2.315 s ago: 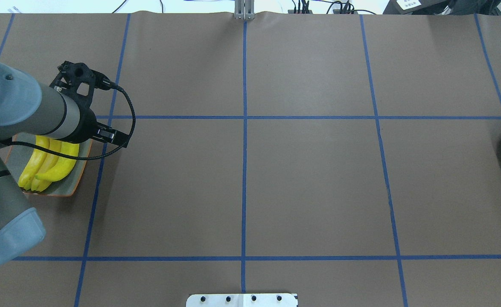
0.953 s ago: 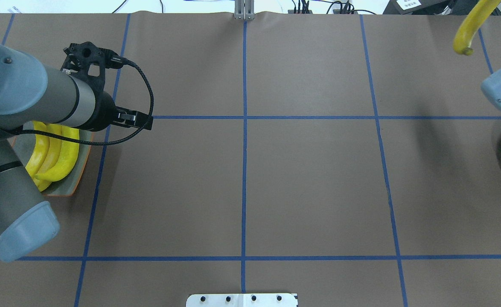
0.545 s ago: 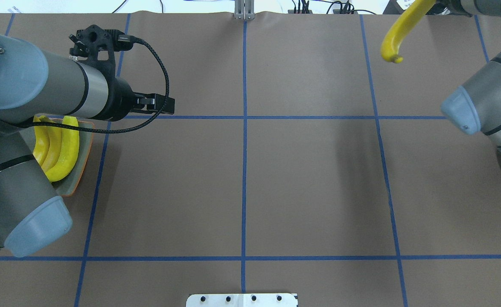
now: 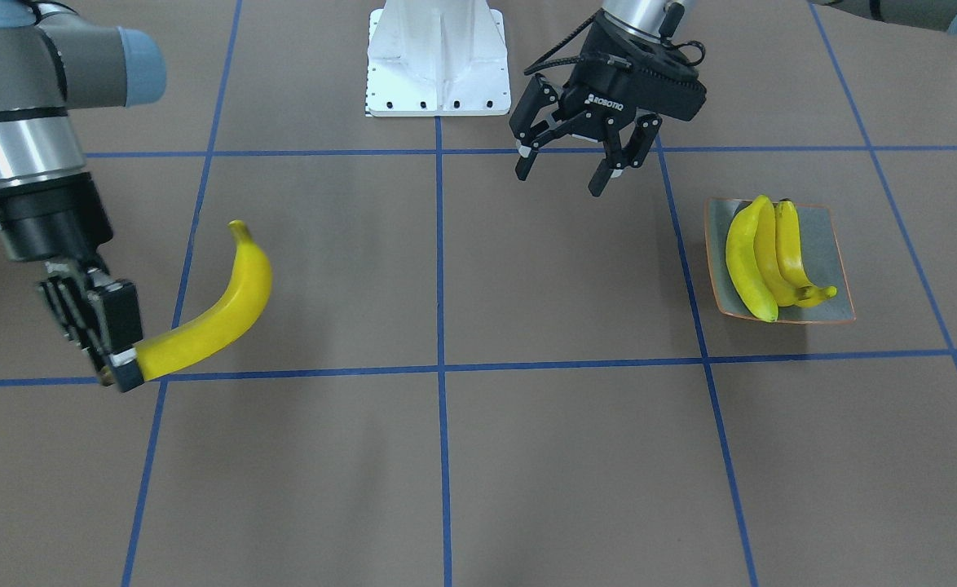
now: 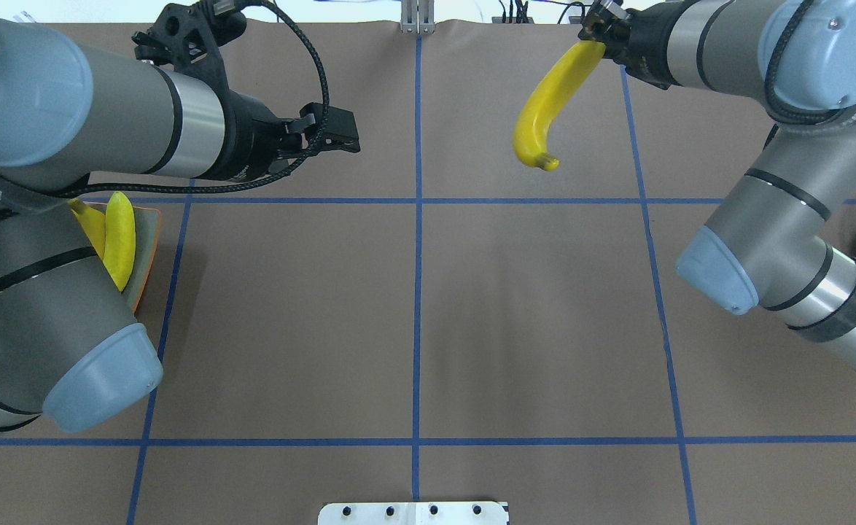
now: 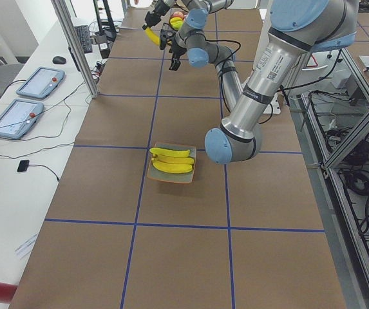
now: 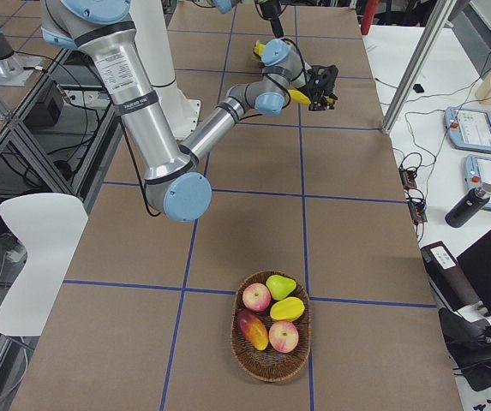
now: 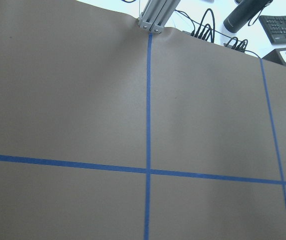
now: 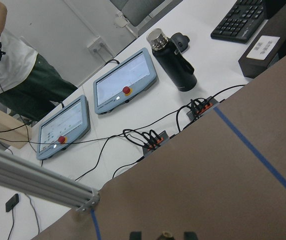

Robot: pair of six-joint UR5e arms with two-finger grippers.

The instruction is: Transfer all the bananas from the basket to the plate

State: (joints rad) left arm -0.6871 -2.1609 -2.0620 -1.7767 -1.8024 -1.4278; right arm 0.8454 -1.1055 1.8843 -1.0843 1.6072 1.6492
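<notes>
Starting at the plate (image 4: 833, 249), a square grey-green dish with a thin orange rim resting on the brown table (image 4: 576, 456), three bananas (image 4: 760, 261) lie on it. They are packed side by side and touching, with their stems gathered at one corner. In the overhead view the left arm's elbow covers much of the plate, and only two of the bananas show there.

Just off the plate, toward the table's middle and the robot's base, hangs the left gripper (image 4: 558, 181). Its fingers are spread wide with nothing between them, and it is clear of both the plate and the fruit.

Well away from the plate, past the table's centre line, is the fourth banana (image 4: 218, 314). It is off the table, and its free curved end points back toward the plate's side. The right gripper (image 4: 124, 364) pinches the end farthest from the plate, with its fingers pressed against the yellow skin.

Farthest from the plate, at the opposite end of the table, stands the basket (image 7: 266, 374). It is round and woven, and it holds a green pear (image 7: 280, 286), apples (image 7: 257, 296) and other fruit. No yellow banana shape shows among them.
</notes>
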